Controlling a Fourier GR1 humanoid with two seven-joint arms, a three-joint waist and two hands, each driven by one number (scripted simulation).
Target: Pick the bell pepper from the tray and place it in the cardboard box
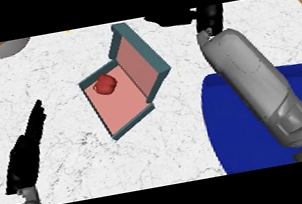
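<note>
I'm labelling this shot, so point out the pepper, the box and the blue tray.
pepper (pixel 105 84), head view, middle of its red body.
box (pixel 127 110), head view, bare pink floor below the pepper.
tray (pixel 235 125), head view, bare blue surface left of the forearm.

- My counter (pixel 80 152) is white marble with thin grey veins; at its 11 and 1 o'clock corners a warm brown wood shows.
- The box (pixel 129 80) has dark teal walls and a salmon-pink inside.
- The bell pepper (pixel 105 84) in it is plain red.
- The tray (pixel 236 124), at 4 o'clock, is deep blue, with no pattern.
- My left hand (pixel 24 154), at 8 o'clock, is black, with a bit of grey at the wrist.
- My right hand (pixel 173 18), at 12 o'clock, is black too, and its forearm (pixel 256 85) is smooth light grey with darker seams.
- At 11 o'clock sits a grey bowl (pixel 4 47) with something orange-brown in it.
</note>
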